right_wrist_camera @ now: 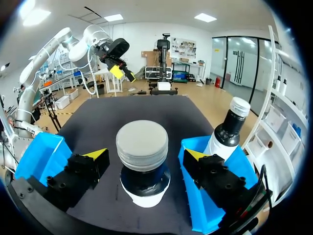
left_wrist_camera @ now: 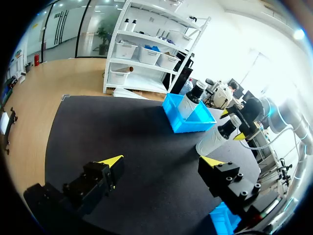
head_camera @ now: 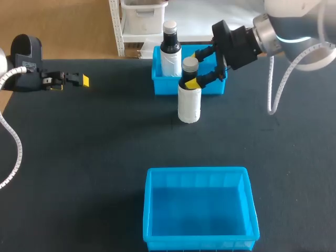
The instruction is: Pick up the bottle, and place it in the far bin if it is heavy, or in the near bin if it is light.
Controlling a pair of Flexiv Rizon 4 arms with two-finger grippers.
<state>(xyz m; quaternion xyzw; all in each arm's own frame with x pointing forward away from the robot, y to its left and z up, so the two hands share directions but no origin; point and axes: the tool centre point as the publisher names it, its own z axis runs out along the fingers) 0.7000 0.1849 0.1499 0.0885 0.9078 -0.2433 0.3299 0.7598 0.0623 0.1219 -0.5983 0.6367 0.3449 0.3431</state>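
Note:
A bottle (head_camera: 189, 100) with a white label, dark neck and grey cap stands upright on the black table, just in front of the far bin (head_camera: 215, 87). My right gripper (head_camera: 196, 68) is open, one yellow-tipped finger on each side of the bottle's neck with a gap at both. The right wrist view shows the bottle (right_wrist_camera: 143, 147) between the spread fingers of that gripper (right_wrist_camera: 146, 154). My left gripper (head_camera: 79, 80) hovers at the table's far left, away from the bottle; in its own view this gripper (left_wrist_camera: 164, 161) is open and empty, the bottle (left_wrist_camera: 214, 138) far ahead.
A second bottle (head_camera: 170, 50) with a white cap stands in the far bin, right behind the grey-capped one. The empty blue near bin (head_camera: 199, 176) sits at the table's front. Bare black table lies between the two bins.

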